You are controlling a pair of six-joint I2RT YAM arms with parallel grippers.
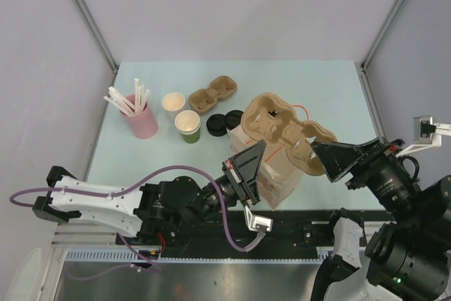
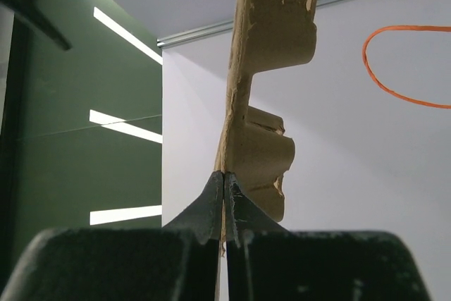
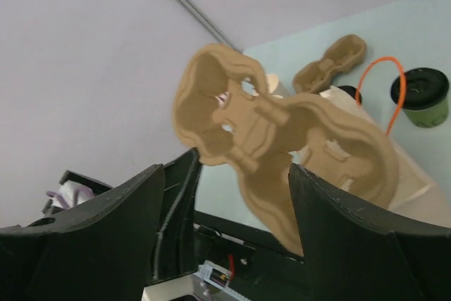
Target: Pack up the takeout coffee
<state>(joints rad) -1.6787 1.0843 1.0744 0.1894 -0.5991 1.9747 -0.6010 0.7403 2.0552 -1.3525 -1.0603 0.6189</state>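
The left tool (image 2: 223,177) is clamping the carrier (image 1: 282,130) above the bag (image 1: 279,185), the right tool (image 3: 243,167) is gaping empty around it, and both lidded cups (image 1: 215,124) are sitting unpacked.

Cup tray (image 1: 276,123) is rough matt pulp, lids (image 1: 216,124) smooth plastic.

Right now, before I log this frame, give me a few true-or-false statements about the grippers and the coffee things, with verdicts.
1. The left gripper is shut on the cardboard cup carrier. True.
2. The right gripper is shut. False: its jaws stand open on either side of the carrier.
3. The pink cup holds white straws. True.
4. The black-lidded cups sit in the carrier. False: they stand on the table beside it.
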